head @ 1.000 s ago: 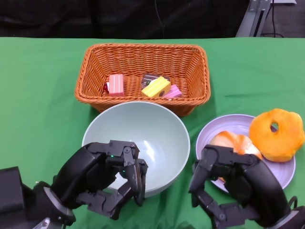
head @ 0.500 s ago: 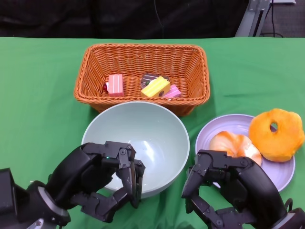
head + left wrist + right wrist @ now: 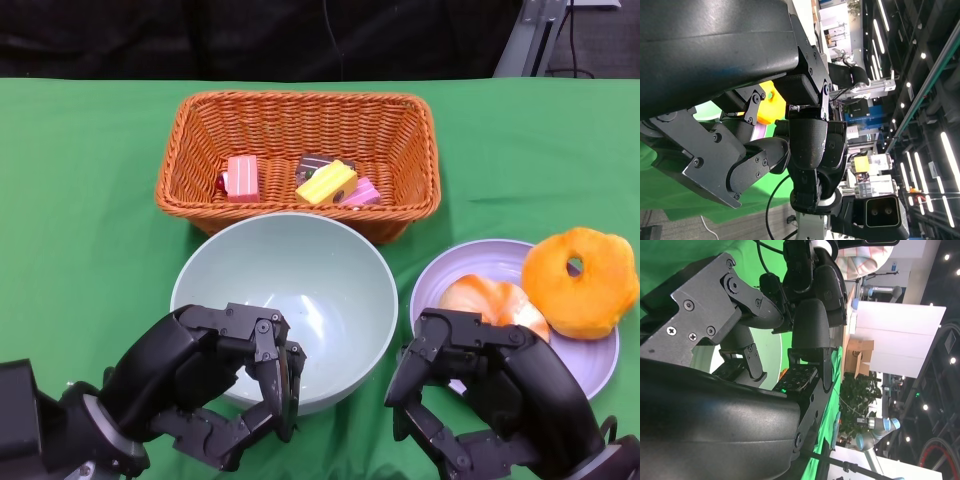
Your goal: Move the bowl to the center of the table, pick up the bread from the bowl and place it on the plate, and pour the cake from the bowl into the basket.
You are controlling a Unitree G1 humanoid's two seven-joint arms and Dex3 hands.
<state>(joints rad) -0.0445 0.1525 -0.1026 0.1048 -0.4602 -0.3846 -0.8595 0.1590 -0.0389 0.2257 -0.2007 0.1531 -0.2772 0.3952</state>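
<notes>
The pale green bowl [image 3: 330, 290] stands empty at the table's middle, just in front of the wicker basket [image 3: 298, 118]. Several cake pieces [image 3: 327, 182] lie in the basket. The lavender plate [image 3: 590, 360] to the right carries a glazed bread [image 3: 495, 300] and a big orange ring-shaped bread [image 3: 580, 280]. My left hand [image 3: 215, 385] hangs over the bowl's near-left rim with its fingers bent and nothing in them. My right hand [image 3: 490, 395] hovers at the plate's near-left edge, fingers bent and nearly closed, holding nothing. It hides part of the plate.
Green cloth covers the table; its far edge [image 3: 320, 80] runs behind the basket, against a dark backdrop. Bare cloth lies to the left of the bowl and basket. The wrist views show mostly my own black fingers [image 3: 810, 335].
My left hand has barely moved and still hangs over the bowl's near-left rim. My right hand has shifted a little left and back. Bowl, basket and plate stay put.
</notes>
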